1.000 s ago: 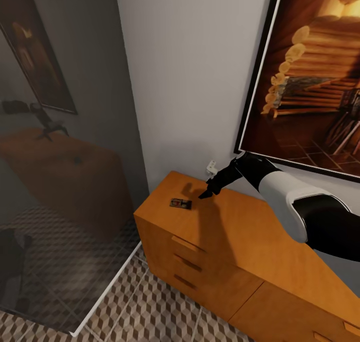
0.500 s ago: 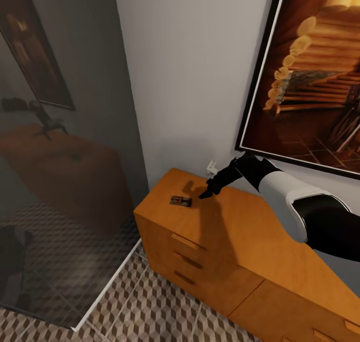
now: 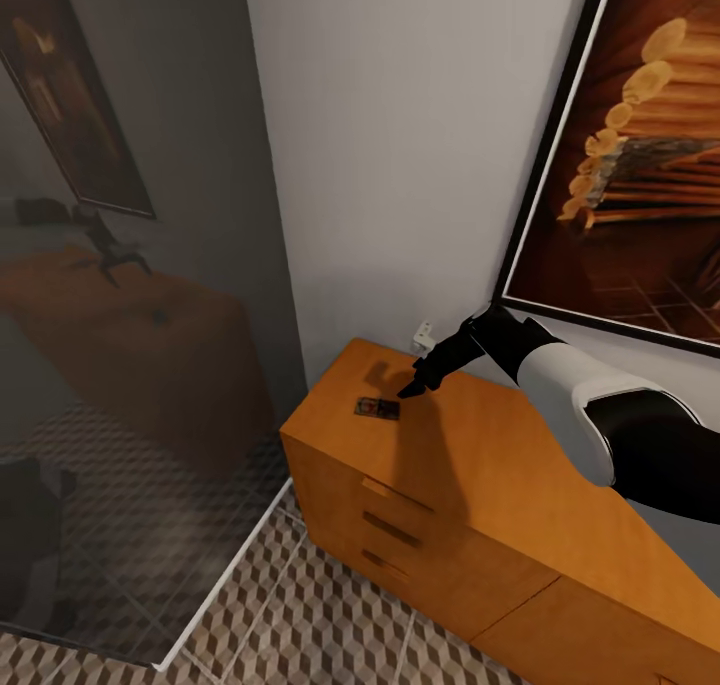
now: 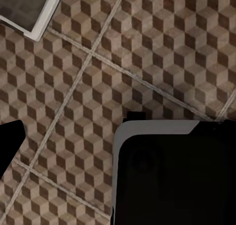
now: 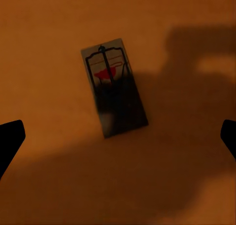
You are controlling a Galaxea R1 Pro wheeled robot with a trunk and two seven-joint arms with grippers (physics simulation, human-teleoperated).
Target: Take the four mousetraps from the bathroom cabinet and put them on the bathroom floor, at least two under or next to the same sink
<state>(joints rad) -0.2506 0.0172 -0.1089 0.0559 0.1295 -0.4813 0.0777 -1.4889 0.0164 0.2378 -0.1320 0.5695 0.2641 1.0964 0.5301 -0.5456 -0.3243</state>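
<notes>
Hovering over the orange-brown wooden cabinet [image 3: 470,465], the right gripper [image 3: 414,385] keeps its black fingers spread so the small tan wooden mousetrap [image 5: 114,87], lying flat between and beyond their tips, can be straddled for pickup.

Pale grey wall [image 3: 400,145] behind, plain, evenly lit. Large dark-framed painting [image 3: 640,155] in warm brown and gold tones hangs on it. Small white fitting [image 3: 423,336] low on wall. Smoky glass panel [image 3: 120,365] with white edge reflects room. Tiled floor [image 3: 330,615], brown-beige cube pattern, pale grout lines.
</notes>
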